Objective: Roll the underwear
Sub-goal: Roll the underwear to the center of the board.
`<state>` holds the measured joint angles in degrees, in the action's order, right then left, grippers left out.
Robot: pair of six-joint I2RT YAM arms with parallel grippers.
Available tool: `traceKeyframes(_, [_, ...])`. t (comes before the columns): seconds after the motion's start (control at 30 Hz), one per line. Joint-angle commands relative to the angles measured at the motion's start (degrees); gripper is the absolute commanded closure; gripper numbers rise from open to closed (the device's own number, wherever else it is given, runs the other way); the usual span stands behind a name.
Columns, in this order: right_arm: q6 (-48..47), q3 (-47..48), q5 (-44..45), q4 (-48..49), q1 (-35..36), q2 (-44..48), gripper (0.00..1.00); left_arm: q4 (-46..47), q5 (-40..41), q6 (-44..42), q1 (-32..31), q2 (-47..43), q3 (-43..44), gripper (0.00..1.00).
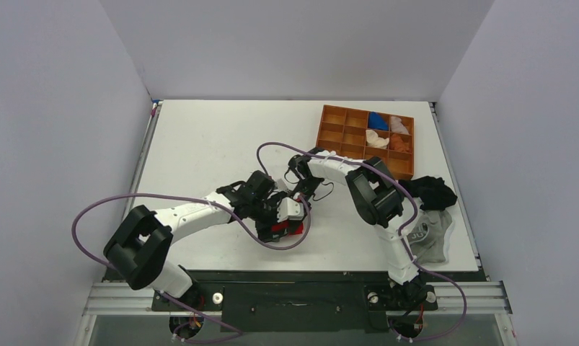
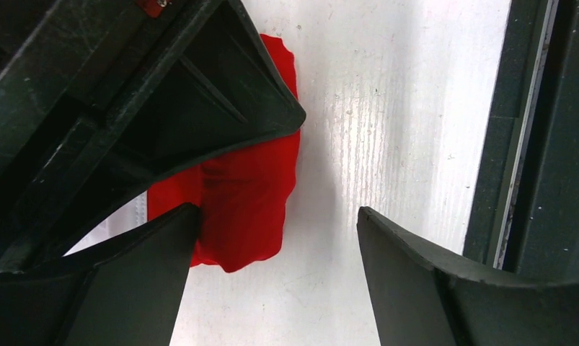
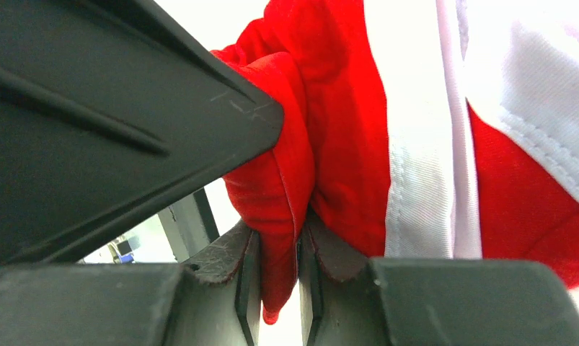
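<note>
The red underwear (image 1: 287, 230) lies bunched on the white table near the front middle, mostly hidden by both grippers. In the left wrist view the underwear (image 2: 246, 202) is a red lump beside my left finger. My left gripper (image 2: 277, 215) is open, with part of the underwear and bare table between its jaws. It shows in the top view (image 1: 274, 215) too. My right gripper (image 3: 275, 241) is shut on a fold of the underwear (image 3: 337, 144), whose white trim shows to the right. In the top view the right gripper (image 1: 295, 210) is right above the garment, close against the left one.
A brown compartment tray (image 1: 334, 123) with blue, white and orange items stands at the back right. A black garment (image 1: 432, 192) and a grey garment with white lettering (image 1: 432, 239) lie at the right edge. The table's dark front rail (image 2: 520, 144) is close by.
</note>
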<state>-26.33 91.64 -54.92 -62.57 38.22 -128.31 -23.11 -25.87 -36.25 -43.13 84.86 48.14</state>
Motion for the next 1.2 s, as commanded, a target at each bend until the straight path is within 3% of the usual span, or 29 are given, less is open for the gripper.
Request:
traceKeyframes(0.0, [-1.6, 1.8, -0.7, 2.8, -0.5, -1.5, 1.00, -1.9, 0.1, -0.8, -1.0, 2.5, 2.9, 0.23])
traceKeyframes(0.57, [-1.9, 2.5, -1.1, 2.2, -0.7, -2.3, 1.00, 5.1, 17.3, 2.6, -6.9, 2.2, -2.7, 0.29])
traceKeyframes(1.0, [-2.0, 2.7, -1.3, 1.9, -0.8, -2.8, 1.00, 5.1, 19.0, 4.2, -8.2, 5.5, -0.9, 0.60])
traceKeyframes(1.07, [-1.9, 2.7, -1.4, 1.9, -0.8, -2.7, 1.00, 4.2, 18.7, 4.3, -8.3, 6.1, -0.4, 0.70])
traceKeyframes(1.17, [-1.9, 2.5, -1.5, 2.0, -0.8, -2.4, 0.99, 3.1, 18.1, 4.3, -8.2, 6.1, -0.4, 0.98])
